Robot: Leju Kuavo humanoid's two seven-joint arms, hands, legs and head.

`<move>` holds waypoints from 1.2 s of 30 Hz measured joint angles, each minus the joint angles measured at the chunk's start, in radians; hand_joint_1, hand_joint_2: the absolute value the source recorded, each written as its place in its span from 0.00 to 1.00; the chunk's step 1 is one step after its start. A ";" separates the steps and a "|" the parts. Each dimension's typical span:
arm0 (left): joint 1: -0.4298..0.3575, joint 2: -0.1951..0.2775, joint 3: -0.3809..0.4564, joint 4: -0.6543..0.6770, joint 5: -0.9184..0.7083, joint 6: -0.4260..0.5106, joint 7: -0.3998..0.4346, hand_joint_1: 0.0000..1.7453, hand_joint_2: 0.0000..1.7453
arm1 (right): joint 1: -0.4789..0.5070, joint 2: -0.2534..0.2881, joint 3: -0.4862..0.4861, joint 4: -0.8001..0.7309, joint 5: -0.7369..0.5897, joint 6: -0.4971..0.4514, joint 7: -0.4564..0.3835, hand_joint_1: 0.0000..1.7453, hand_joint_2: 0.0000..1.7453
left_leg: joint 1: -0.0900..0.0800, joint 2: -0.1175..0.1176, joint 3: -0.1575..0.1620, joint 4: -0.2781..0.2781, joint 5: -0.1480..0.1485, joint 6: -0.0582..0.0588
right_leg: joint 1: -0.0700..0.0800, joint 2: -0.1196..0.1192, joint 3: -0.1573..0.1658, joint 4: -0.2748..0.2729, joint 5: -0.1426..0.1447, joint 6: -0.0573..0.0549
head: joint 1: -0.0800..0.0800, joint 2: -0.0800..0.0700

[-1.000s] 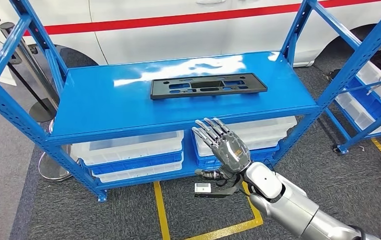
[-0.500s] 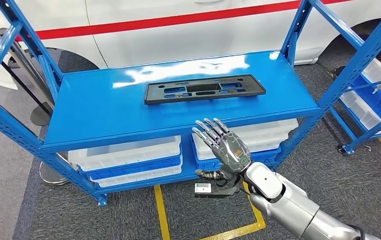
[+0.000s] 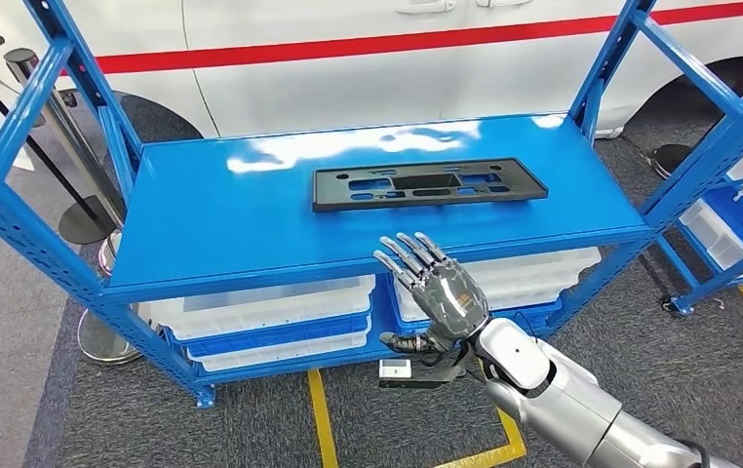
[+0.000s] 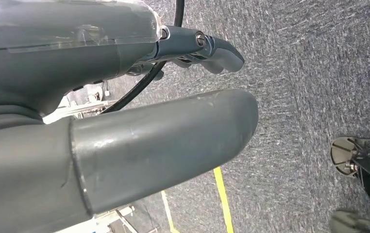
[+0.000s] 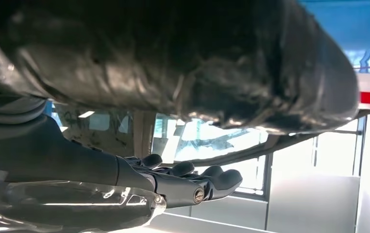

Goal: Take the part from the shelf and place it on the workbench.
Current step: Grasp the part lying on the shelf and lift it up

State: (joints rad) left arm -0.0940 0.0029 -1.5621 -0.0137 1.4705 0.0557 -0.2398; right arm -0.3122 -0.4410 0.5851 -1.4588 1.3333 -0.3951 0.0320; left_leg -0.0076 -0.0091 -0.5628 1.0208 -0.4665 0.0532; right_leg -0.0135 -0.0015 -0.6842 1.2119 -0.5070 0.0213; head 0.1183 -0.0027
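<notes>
The robot's view has swung slightly; nothing on the shelf moved. The flat black plastic panel with cut-outs (image 3: 429, 185) lies mid-shelf on the blue metal rack (image 3: 202, 214). The right hand (image 3: 438, 288), fingers spread and empty, hovers before the shelf edge, short of the panel.

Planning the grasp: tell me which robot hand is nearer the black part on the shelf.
Right. The right robot hand is raised at the shelf's front edge, just short of the black part. The left robot hand hangs low over the carpet.
</notes>
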 joint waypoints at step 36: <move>-0.006 0.000 0.000 0.005 -0.026 -0.006 0.004 0.00 0.00 | -0.007 0.000 0.003 -0.012 -0.020 0.024 -0.003 0.00 0.00 | 0.008 0.001 0.024 -0.008 -0.023 -0.030 | 0.008 0.001 0.075 -0.183 0.069 -0.013 | 0.000 0.000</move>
State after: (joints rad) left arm -0.0996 0.0024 -1.5625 -0.0088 1.4443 0.0492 -0.2358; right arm -0.3191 -0.4410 0.5882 -1.4708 1.3134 -0.3714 0.0286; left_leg 0.0005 -0.0086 -0.5390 1.0126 -0.4898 0.0236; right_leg -0.0058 0.0000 -0.6095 1.0285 -0.4376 0.0087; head 0.1179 -0.0027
